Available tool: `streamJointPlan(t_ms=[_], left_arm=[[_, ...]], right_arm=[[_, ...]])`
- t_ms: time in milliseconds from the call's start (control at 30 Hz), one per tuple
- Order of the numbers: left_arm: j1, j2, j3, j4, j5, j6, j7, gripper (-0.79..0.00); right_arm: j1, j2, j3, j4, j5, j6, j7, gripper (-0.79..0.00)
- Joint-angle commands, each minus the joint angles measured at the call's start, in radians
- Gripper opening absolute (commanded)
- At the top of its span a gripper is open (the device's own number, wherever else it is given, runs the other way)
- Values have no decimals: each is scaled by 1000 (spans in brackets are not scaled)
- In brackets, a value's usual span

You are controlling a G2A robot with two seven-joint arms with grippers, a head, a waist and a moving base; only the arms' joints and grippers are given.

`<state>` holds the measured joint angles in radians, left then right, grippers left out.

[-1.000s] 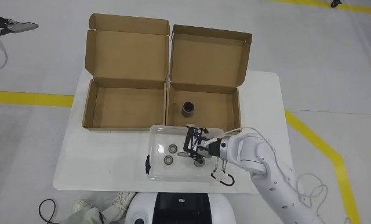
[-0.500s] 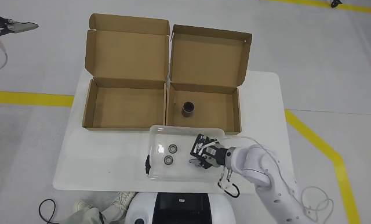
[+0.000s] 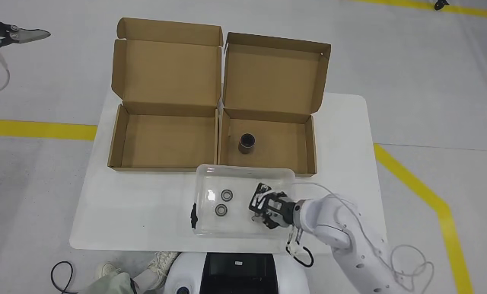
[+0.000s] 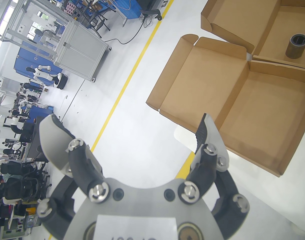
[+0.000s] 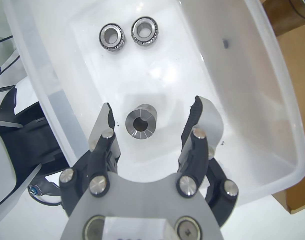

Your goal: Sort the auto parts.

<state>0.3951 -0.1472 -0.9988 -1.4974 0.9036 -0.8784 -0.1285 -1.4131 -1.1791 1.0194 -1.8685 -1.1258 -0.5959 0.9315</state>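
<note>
Right gripper (image 5: 152, 113) has moved back from mid-bin toward the robot's side of the clear plastic bin (image 5: 254, 76) and dropped lower. It now hangs inside the bin with its jaws spread and nothing held.

The steel sleeve (image 5: 141, 124) lies on the bin floor between the two fingers and touches neither. Its bore faces the wrist camera. The first roller bearing (image 5: 112, 37) and second roller bearing (image 5: 145, 31) sit side by side farther along the floor, well apart from the sleeve.

A dark cylinder (image 3: 247, 144) stands upright in the right cardboard box (image 3: 285, 145). The left cardboard box (image 3: 163, 142) holds no parts. Left gripper (image 4: 128, 128) is spread and empty, off to the table's side.

Step in hand, as judged: grasping the sleeve.
- Lower until the pads bracket its round wall.
- Keep it centred and close slowly, since smooth steel may roll or squirt out.
- Keep the fingertips clear of the bin wall.
</note>
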Motion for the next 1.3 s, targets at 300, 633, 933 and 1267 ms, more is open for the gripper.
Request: streamJointPlan(t_ms=[300, 633, 933, 1267], left_arm=[[0, 0, 0, 0, 0, 0, 0, 0], [0, 0, 0, 0, 0, 0, 0, 0], [0, 0, 0, 0, 0, 0, 0, 0], [0, 0, 0, 0, 0, 0, 0, 0]], right_arm=[[17, 7, -27, 26, 47, 26, 66, -240], [47, 10, -47, 64, 47, 69, 83, -493], [63, 13, -65, 79, 47, 88, 85, -785], [50, 21, -64, 36, 34, 73, -4, -785]])
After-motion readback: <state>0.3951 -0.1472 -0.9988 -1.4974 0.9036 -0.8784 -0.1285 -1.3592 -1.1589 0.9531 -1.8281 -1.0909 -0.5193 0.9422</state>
